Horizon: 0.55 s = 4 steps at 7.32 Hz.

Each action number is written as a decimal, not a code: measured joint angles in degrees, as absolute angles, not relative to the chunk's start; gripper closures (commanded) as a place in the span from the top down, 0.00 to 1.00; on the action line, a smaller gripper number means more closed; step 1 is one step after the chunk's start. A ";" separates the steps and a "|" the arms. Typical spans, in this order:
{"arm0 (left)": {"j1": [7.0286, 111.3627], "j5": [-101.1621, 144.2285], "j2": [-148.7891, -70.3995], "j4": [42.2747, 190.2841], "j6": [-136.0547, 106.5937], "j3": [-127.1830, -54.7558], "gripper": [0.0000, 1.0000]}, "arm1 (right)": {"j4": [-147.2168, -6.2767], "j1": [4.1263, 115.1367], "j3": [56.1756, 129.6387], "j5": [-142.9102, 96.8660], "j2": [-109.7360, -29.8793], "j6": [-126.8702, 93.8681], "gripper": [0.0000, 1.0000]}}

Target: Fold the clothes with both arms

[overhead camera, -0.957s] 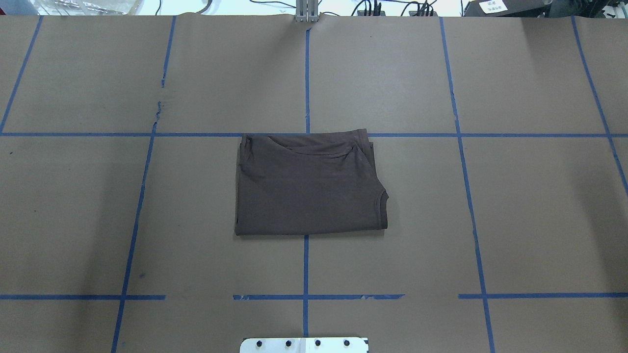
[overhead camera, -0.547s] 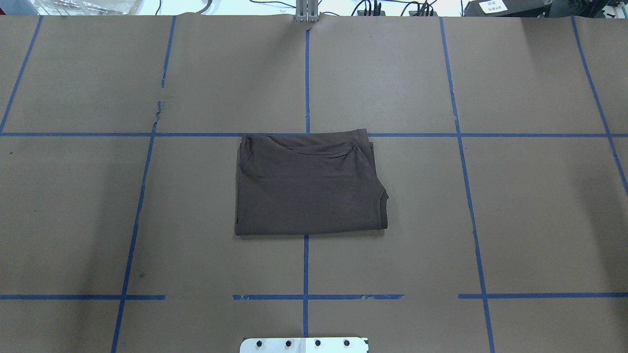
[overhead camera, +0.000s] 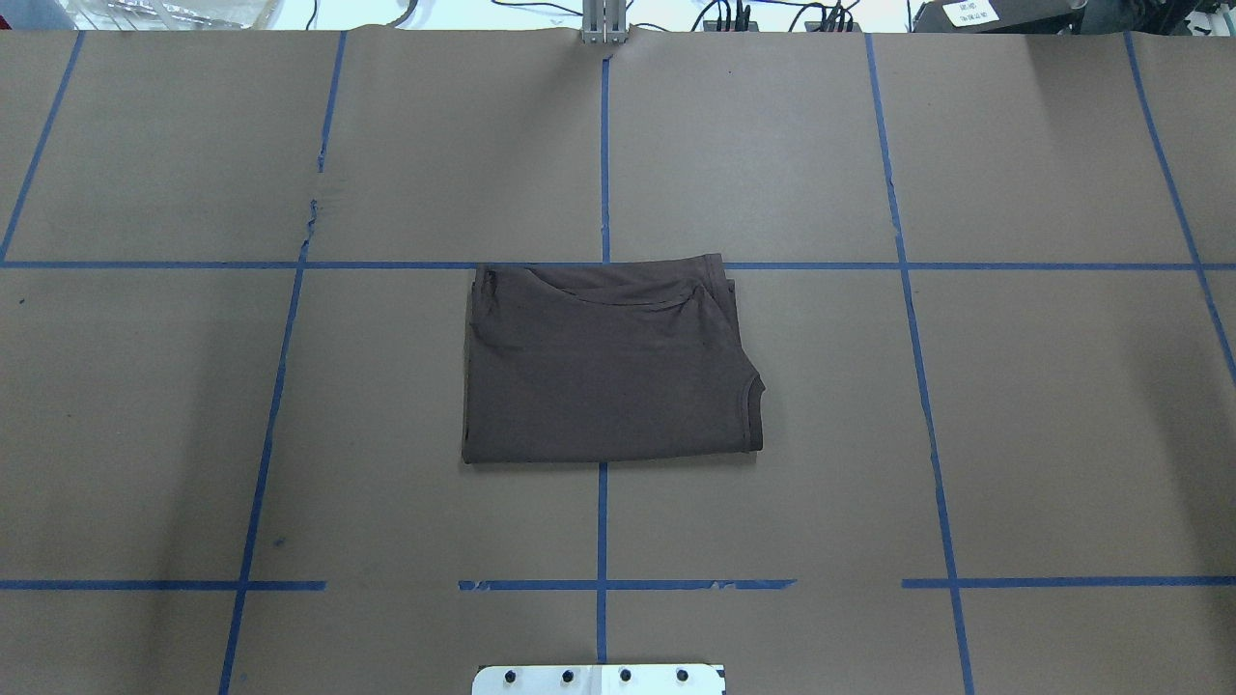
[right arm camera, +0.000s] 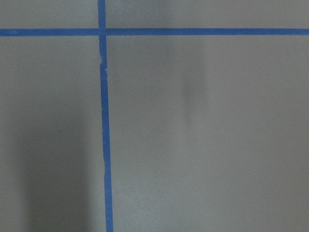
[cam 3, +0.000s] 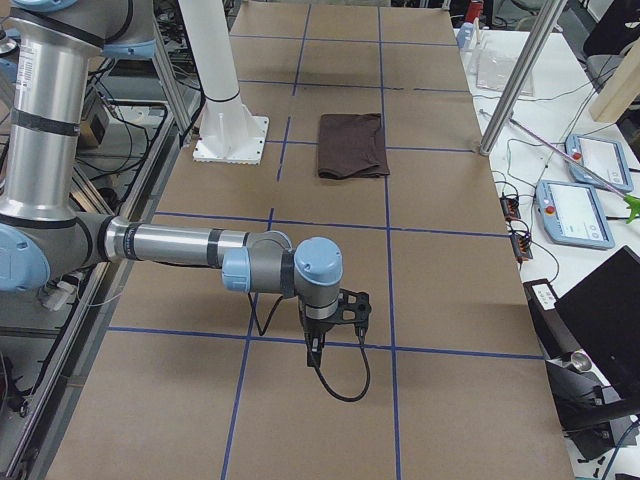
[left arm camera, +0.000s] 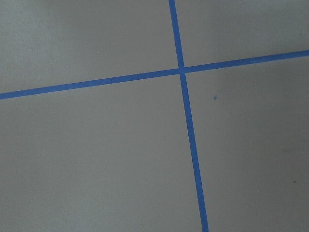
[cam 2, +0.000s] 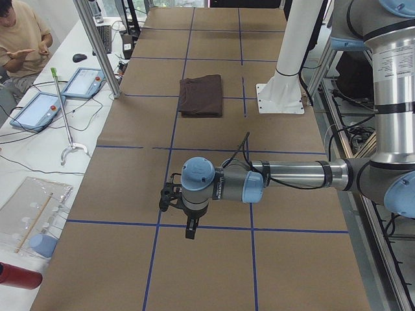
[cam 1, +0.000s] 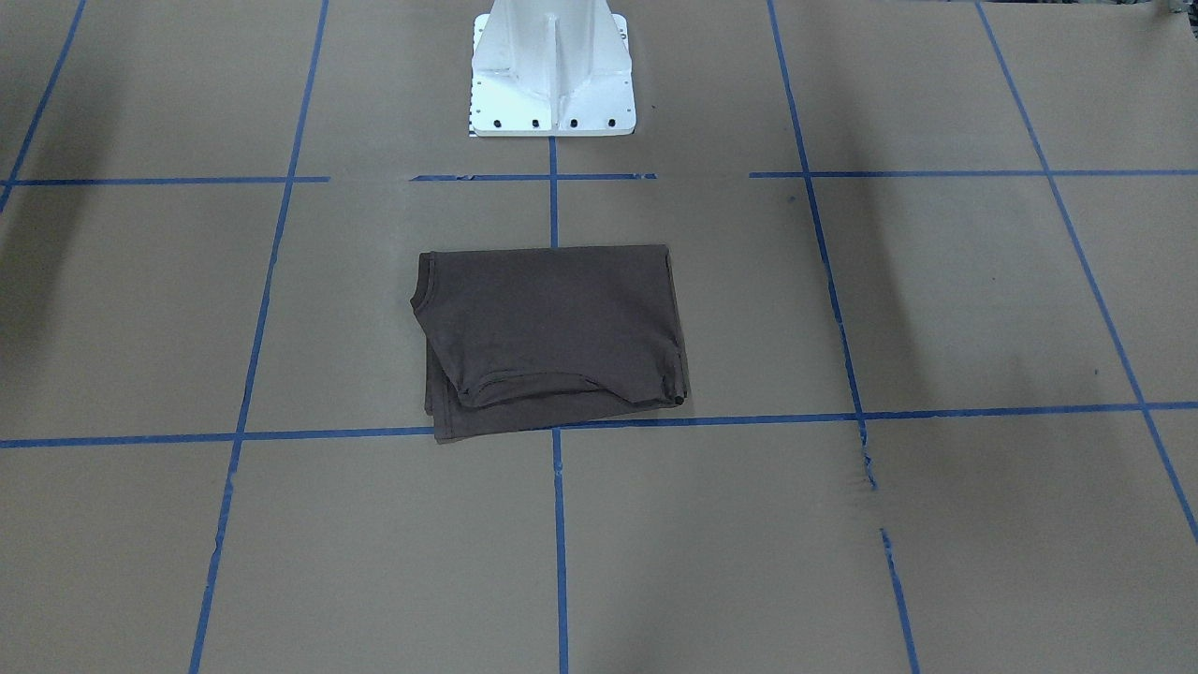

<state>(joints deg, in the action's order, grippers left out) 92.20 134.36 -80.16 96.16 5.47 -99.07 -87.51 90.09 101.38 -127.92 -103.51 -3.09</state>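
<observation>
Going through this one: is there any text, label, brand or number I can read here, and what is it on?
No text here can be read.
White label on the dark box past the table's far edge: printed lines, too small to read.
Sticker on the left arm: fine print, blurred.
White tag on the side desk by the cables: too small.
T-shirt: no print shows.

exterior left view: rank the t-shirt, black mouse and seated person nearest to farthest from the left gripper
1. T-shirt, up the view from the left gripper.
2. Black mouse, higher, view's left.
3. Seated person, top-left corner.
</observation>
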 measured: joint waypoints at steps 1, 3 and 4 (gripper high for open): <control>92.20 134.28 -80.13 96.13 5.50 -99.09 1.00 | -87.48 90.09 101.33 -127.90 -103.53 -3.18 1.00; 92.20 134.19 -80.09 96.00 5.52 -99.09 1.00 | -87.47 90.09 101.26 -127.85 -103.53 -3.38 1.00; 92.20 134.15 -79.88 95.96 5.50 -98.99 1.00 | -87.51 90.09 101.22 -127.86 -103.54 -3.41 1.00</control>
